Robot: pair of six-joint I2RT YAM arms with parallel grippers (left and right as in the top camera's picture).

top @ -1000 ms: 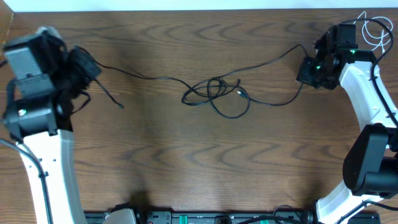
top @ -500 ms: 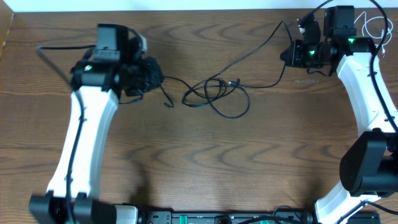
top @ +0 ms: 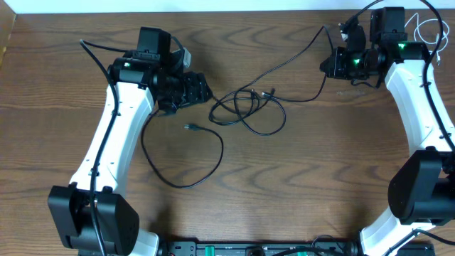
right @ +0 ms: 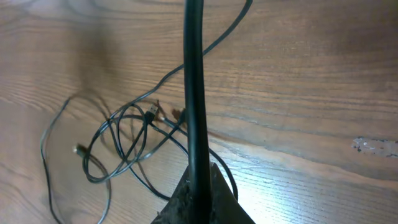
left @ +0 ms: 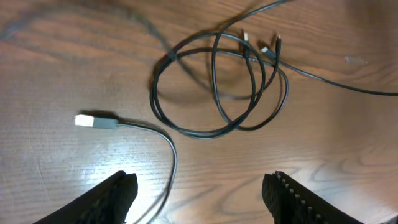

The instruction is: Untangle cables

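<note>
A knot of black cables lies at the table's middle, also in the left wrist view and right wrist view. One black cable lies loose in a wide loop in front of it, its plug just left of the knot. My left gripper hangs open at the knot's left edge. In its own view the gripper holds nothing, and the loose cable runs between its fingers. My right gripper is shut on a black cable leading from the knot.
A white cable coils at the far right corner behind the right arm. The table's far edge runs close behind both grippers. Bare wood lies along the front of the table.
My left gripper has swung right towards the knot and opened, letting go of its cable, which now lies in a loop on the table. The right gripper rose slightly, still gripping.
</note>
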